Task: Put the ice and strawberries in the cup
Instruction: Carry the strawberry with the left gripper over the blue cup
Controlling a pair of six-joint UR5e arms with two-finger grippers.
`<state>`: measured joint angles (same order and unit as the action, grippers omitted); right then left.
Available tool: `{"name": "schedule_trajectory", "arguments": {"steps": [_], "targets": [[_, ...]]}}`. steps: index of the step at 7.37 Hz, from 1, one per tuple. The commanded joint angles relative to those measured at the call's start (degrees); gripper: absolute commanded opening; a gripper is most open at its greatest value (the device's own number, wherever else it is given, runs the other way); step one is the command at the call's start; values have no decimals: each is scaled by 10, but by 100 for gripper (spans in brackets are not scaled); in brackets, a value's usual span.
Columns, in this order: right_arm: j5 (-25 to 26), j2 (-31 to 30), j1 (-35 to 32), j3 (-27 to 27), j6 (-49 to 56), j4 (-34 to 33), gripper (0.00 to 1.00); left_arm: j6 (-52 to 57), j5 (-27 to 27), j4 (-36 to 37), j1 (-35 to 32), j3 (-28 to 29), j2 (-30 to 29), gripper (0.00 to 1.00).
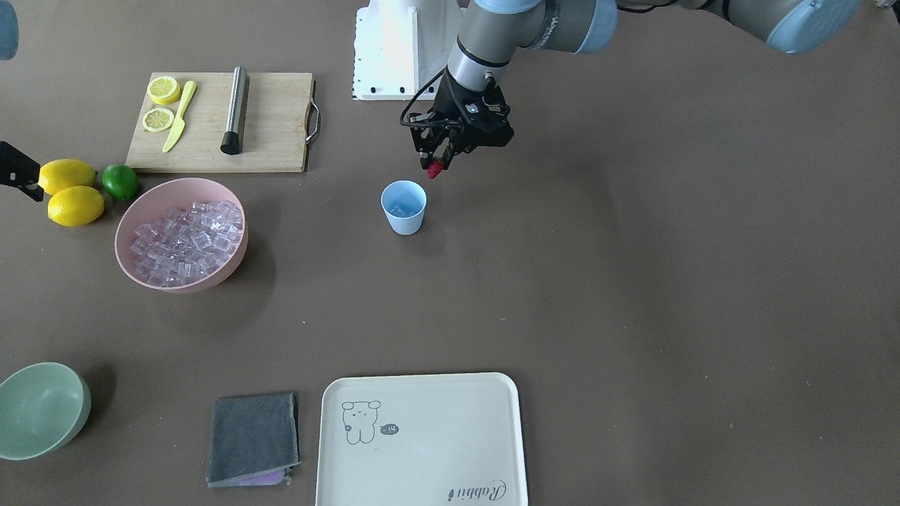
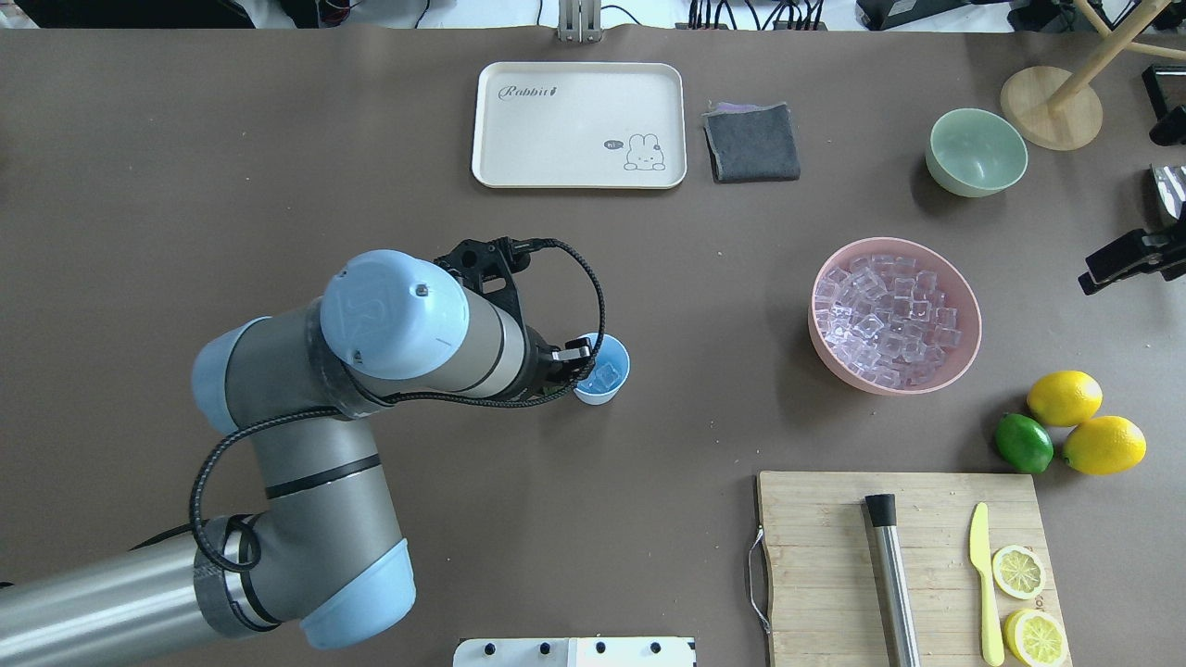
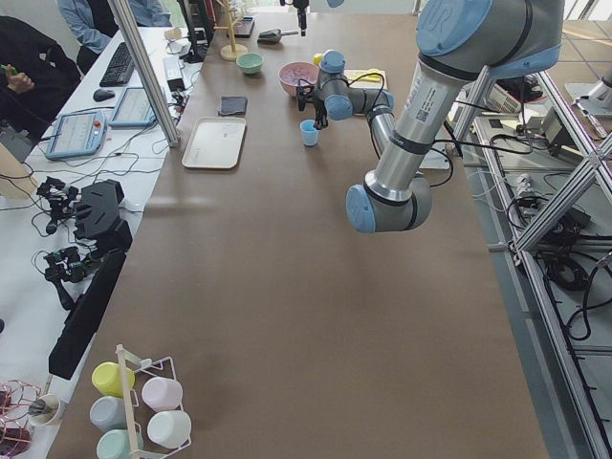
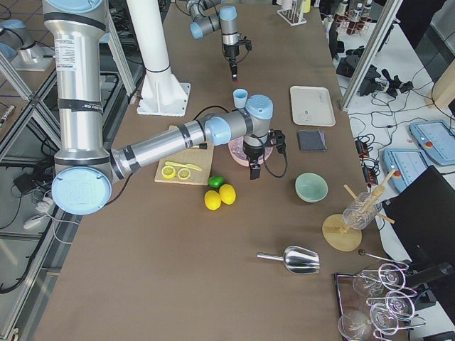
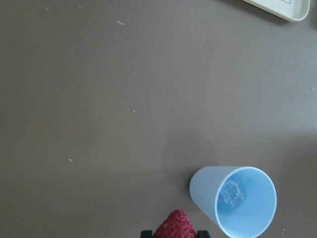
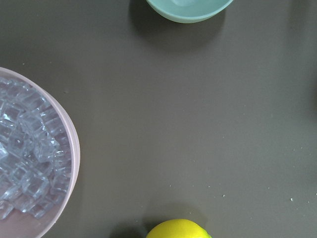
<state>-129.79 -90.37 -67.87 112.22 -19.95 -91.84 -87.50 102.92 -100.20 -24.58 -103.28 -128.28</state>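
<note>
Left gripper (image 1: 439, 159): fingers clamped on the strawberry (image 1: 434, 169). The red tip sticks out past the fingertips and points down at the table. Its long axis runs roughly in line with the fingers. The leafy top isn't visible, presumably buried between the pads.

The cup (image 1: 403, 206) sits below the fingers and off to one side. In the left wrist view the berry is just outside the rim, not over the mouth. The cup is upright with its mouth up and its long axis vertical. One piece of ice (image 5: 233, 192) is visible at the bottom.

My read: ice is already started and the berry drop is the step in hand. The move turns on that sideways offset. Shift the fingers across until the tip is inside the rim, then release. The berry is small against the mouth, so there's decent margin.

Right gripper (image 4: 254, 169) is well apart from the cup, hanging beside the pink bowl (image 1: 181, 233) that holds the rest of the ice. Can't tell whether its fingers are apart or together. The left arm is clearly the nearer one.
</note>
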Motion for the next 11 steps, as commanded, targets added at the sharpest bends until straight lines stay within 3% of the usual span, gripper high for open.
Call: {"name": "schedule_trajectory", "arguments": {"steps": [1, 5, 6, 7, 8, 9, 11], "targets": [[0, -2, -2, 0, 3, 0, 100, 1, -8, -2, 14, 24, -24, 0], [0, -2, -2, -2, 2, -1, 100, 5, -9, -3, 10, 37, -37, 0], [0, -5, -2, -2, 2, 0, 100, 9, -30, -5, 10, 47, -45, 0], [0, -6, -2, -1, 3, 0, 100, 17, -32, -14, 9, 73, -63, 19], [0, -7, -2, -2, 3, 0, 100, 22, -32, -17, 4, 74, -63, 70], [0, -7, -2, -2, 2, -1, 100, 43, -32, -15, 2, 75, -61, 95], [-1, -7, -2, -1, 3, 0, 100, 44, -27, -12, -10, 71, -60, 96]]}}
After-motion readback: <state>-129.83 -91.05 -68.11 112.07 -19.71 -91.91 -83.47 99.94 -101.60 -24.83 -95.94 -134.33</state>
